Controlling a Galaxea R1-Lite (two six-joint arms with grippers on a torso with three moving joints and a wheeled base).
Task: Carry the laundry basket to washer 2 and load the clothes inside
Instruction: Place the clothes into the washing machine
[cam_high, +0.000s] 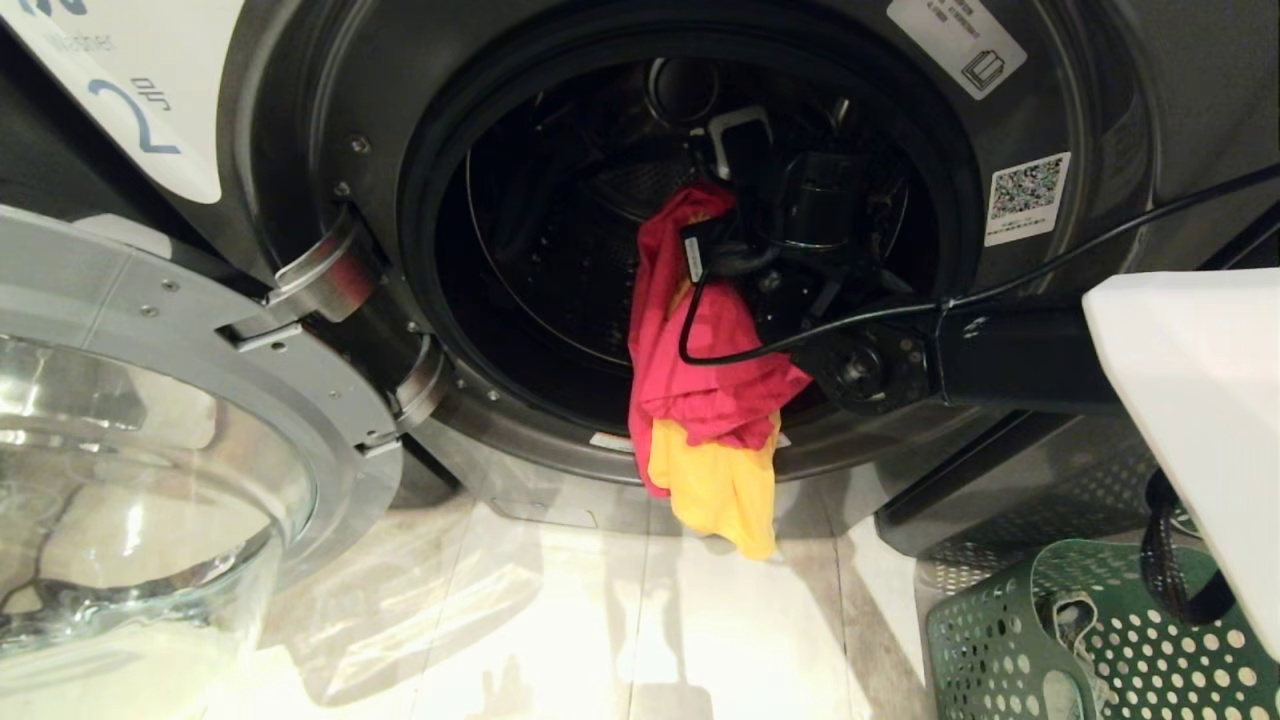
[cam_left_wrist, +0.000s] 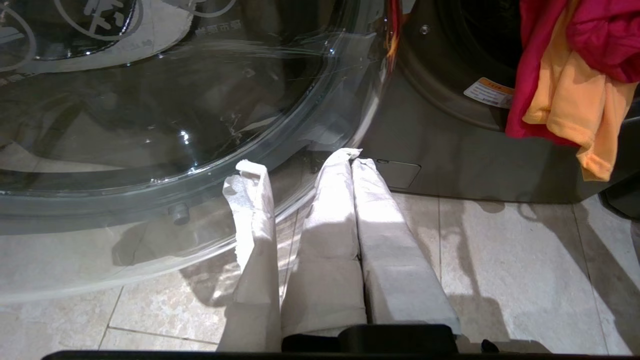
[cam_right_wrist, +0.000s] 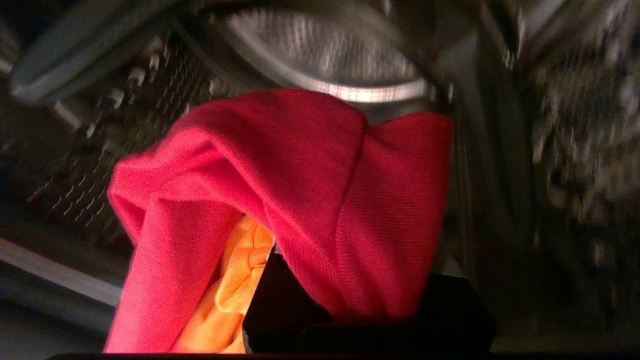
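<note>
Washer 2 (cam_high: 300, 130) stands with its round door (cam_high: 130, 480) swung open to the left; its white label with the numeral 2 (cam_high: 140, 110) is at the upper left. My right gripper (cam_high: 705, 235) reaches into the drum (cam_right_wrist: 325, 55), partly open under the clothes (cam_high: 700, 370). The pink-red fabric (cam_right_wrist: 310, 175) drapes over the fingers and hides them. The bundle hangs over the drum's lip, and the yellow garment (cam_high: 715, 480) dangles lowest, outside the opening. The green laundry basket (cam_high: 1080, 640) sits on the floor at the lower right. My left gripper (cam_left_wrist: 350, 159) is shut and empty, low beside the door.
The glass door (cam_left_wrist: 150, 125) juts out over the tiled floor (cam_left_wrist: 500, 260) on the left. A black cable (cam_high: 1100, 245) runs along my right arm across the washer's front. A white robot panel (cam_high: 1190, 400) covers the right edge of the head view.
</note>
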